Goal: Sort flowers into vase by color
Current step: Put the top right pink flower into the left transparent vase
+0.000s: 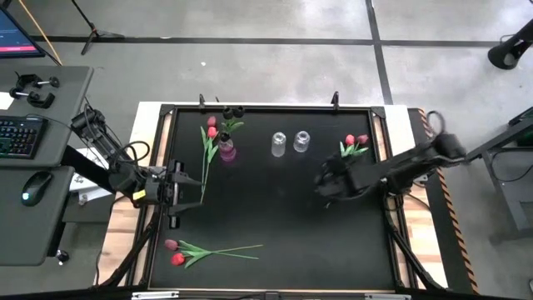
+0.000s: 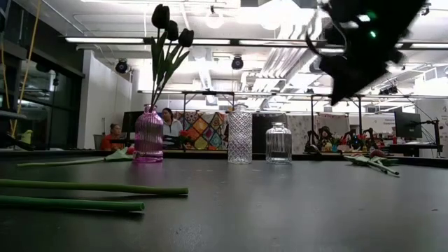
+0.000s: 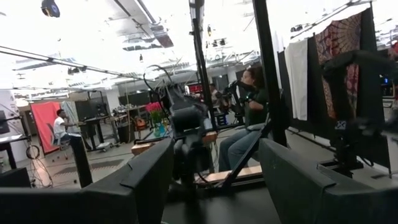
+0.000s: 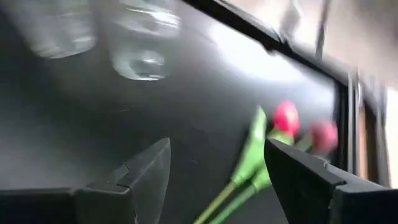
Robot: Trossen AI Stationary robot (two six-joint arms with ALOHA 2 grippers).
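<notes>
High view is showing you the black table [image 1: 275,217] from straight above, with both arms reaching in from the sides. Your left hand [image 1: 190,187] is sitting at the table's left edge, near the lower end of a tulip stem, and in the left wrist view its two fingers are standing spread apart with nothing between them. Your right hand [image 1: 321,185] is hanging over the right half of the table, below the two clear vases. In the right wrist view its fingers [image 4: 146,174] are parted and released, framing two red tulips [image 4: 283,134] lying on the table.

A pink vase [image 1: 226,152] is standing at the back left, holding dark maroon tulips [image 2: 170,31] upright. Just beside it, two pink-red tulips [image 1: 208,137] are lying on the table, their stems running toward your left hand. Two clear glass vases [image 1: 289,142] are standing side by side at the back centre, holding no flowers. The red pair [image 1: 356,143] is lying to their right, near the back right. Two more tulips [image 1: 187,251], one pink and one red, are lying at the front left with stems pointing right.

In the low view, people are sitting in the room beyond the table.
</notes>
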